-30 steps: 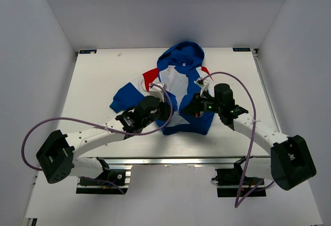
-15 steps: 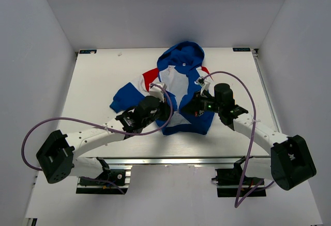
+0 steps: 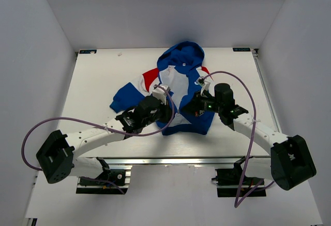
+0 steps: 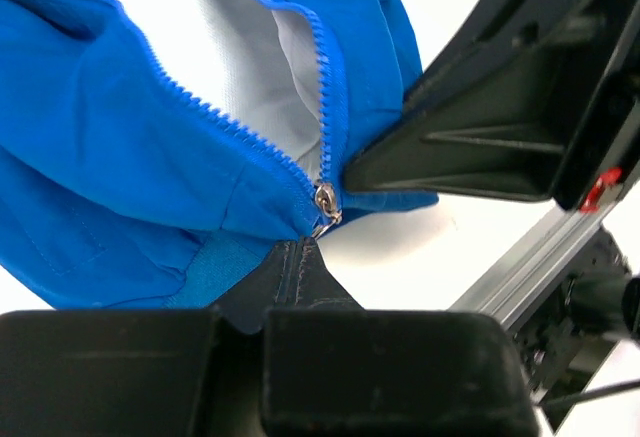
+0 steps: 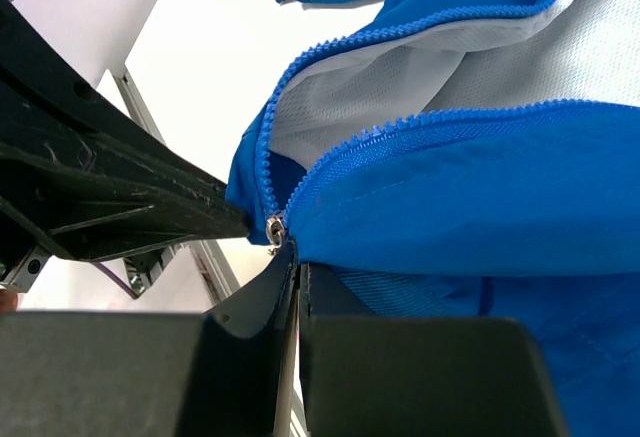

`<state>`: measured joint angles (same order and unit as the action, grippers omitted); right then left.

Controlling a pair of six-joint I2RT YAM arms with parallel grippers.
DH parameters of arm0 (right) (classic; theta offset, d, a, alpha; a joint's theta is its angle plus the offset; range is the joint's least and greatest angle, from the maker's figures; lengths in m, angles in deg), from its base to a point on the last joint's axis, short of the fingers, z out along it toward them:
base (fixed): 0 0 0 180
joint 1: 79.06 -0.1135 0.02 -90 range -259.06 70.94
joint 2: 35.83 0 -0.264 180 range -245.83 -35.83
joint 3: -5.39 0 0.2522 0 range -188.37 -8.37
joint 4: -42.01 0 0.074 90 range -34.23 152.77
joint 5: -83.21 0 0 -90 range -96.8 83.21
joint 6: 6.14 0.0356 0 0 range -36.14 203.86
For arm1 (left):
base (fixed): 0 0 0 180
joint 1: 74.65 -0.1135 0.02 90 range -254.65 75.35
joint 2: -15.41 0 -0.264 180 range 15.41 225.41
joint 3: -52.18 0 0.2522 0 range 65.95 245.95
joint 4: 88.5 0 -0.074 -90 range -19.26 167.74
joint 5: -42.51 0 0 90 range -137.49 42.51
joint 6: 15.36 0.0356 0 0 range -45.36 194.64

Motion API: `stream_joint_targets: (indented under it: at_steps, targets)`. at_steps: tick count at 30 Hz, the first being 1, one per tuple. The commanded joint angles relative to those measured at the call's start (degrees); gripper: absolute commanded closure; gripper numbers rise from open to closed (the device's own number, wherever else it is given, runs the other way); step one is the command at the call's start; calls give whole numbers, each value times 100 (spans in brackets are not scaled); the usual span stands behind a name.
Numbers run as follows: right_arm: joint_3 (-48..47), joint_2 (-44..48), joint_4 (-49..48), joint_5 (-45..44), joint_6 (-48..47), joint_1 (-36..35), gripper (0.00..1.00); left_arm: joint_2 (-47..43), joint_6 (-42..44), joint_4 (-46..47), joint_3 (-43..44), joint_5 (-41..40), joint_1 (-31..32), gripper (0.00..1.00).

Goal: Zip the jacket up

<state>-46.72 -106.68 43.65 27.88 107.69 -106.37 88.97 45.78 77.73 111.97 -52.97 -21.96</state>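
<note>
The jacket (image 3: 182, 79) lies flat on the table, hood at the far side, royal blue with red shoulders and white lining, open down the front. The zipper slider (image 4: 325, 200) sits at the bottom of the zip, both rows of blue teeth spread apart above it; it also shows in the right wrist view (image 5: 273, 227). My left gripper (image 3: 169, 113) is shut, its tips (image 4: 303, 247) on the slider's pull ring. My right gripper (image 3: 190, 108) is shut (image 5: 295, 252) on the jacket's bottom hem beside the slider. Each gripper's finger shows in the other's view, almost touching.
The white table (image 3: 98, 76) ends at an aluminium rail (image 3: 170, 160) just in front of the jacket's hem. Purple cables (image 3: 77, 121) loop over both arms. Grey walls enclose the table on three sides.
My left gripper has shifted a little to the right and forward at the jacket's bottom. The right arm and the jacket look unchanged.
</note>
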Motion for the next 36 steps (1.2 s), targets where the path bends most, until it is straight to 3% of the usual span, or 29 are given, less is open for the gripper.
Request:
stream_joint_targets:
  at_steps: [1, 11, 17, 29, 36]
  targets:
    - [-217, 115, -247, 30, -203, 33, 100, -272, 310, -244, 48, 538, 40, 100]
    - [-472, -183, 333, 1418, -1126, 33, 100, -421, 469, -395, -32, 793, 40, 100]
    - [-367, -44, 166, 1043, -1083, -2, 100, -386, 496, -438, 21, 829, 40, 100]
    - [-481, -52, 140, 830, -960, -2, 100, -307, 865, -692, 83, 1646, 40, 100]
    - [-86, -34, 62, 1067, -714, -37, 100, 62, 321, -1107, 434, 995, 31, 93]
